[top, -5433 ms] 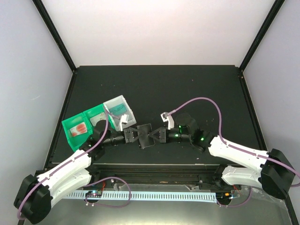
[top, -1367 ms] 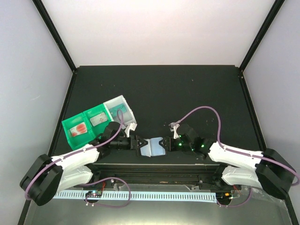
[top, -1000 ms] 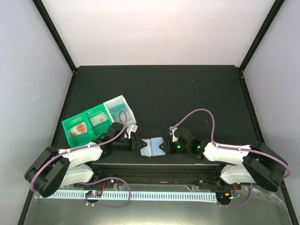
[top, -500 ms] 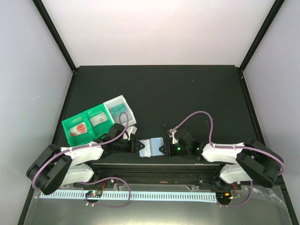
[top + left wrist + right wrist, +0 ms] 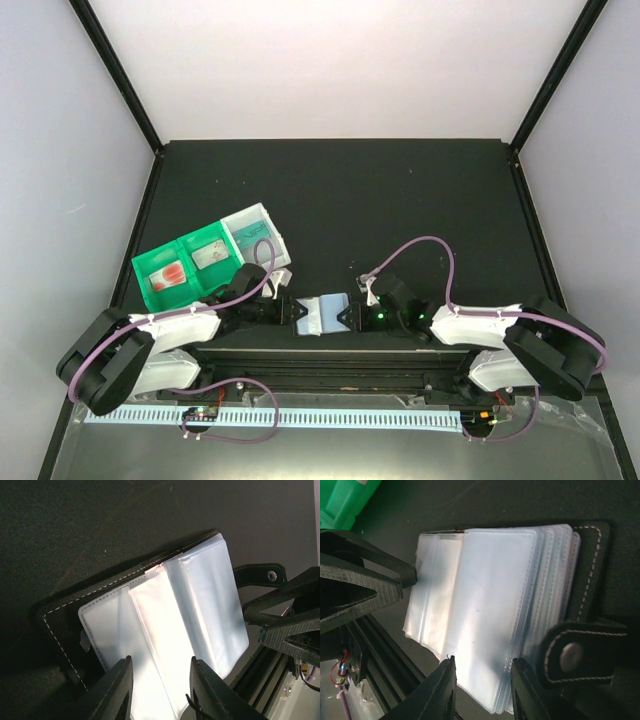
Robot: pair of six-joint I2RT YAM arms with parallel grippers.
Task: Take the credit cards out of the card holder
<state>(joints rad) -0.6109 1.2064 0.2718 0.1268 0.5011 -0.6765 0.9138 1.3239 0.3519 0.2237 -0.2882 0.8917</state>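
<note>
The card holder [image 5: 323, 312] lies open near the table's front edge, with pale clear sleeves [image 5: 170, 625] fanned over a black stitched cover [image 5: 592, 565]. My left gripper [image 5: 292, 311] meets it from the left. Its jaws [image 5: 161, 661] stand open over the left sleeves. My right gripper [image 5: 350, 316] faces it from the right, jaws [image 5: 483, 661] open over the top sleeve. I cannot make out any card inside the sleeves. Two whitish credit cards with reddish print [image 5: 172, 275] lie in the green tray, and a teal one [image 5: 252, 236] in the white bin.
The green two-compartment tray [image 5: 150, 290] and the white bin [image 5: 268, 218] stand left of the holder, behind my left arm. The holder's snap strap [image 5: 570, 655] sticks out beside my right fingers. A black rail [image 5: 330, 352] runs along the table's front edge.
The holder was held up between both grippers several seconds ago and now lies open and flat at the front edge. Over the last second both arms sank lower and barely moved.
</note>
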